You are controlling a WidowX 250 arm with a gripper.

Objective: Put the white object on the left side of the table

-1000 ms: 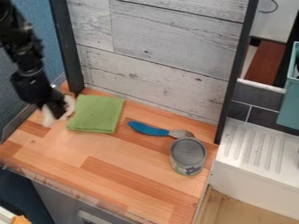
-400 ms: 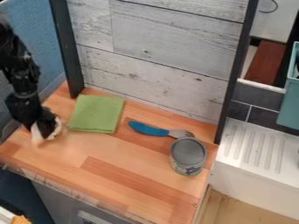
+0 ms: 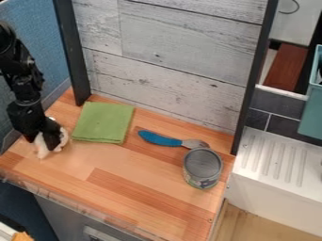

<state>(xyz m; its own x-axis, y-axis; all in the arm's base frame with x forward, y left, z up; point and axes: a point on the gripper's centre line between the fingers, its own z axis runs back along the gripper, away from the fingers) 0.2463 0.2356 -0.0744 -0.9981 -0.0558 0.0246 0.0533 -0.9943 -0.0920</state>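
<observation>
My gripper [image 3: 52, 140] hangs low over the left side of the table [image 3: 132, 176], closed on the white object [image 3: 42, 149], which shows on both sides of my black fingers; I cannot tell whether its underside touches the wood. The table's left edge is near me, with the blue partition [image 3: 39, 44] rising beyond it. Toward the front, a strip of wood runs between the white object and the table's front edge.

Just to the right lies the green cloth [image 3: 104, 122], flat and folded, its near left corner closest to my grip. Below that cloth, a broad stretch of wood opens to the right and toward the front. Farther over, the blue-handled utensil [image 3: 160, 139] lies with its grey end toward the can [image 3: 202, 168], which stands upright near the right edge. Along the back, the whitewashed plank panel [image 3: 170, 61] bounds my room, with a dark post [image 3: 73, 56] at its left end.
</observation>
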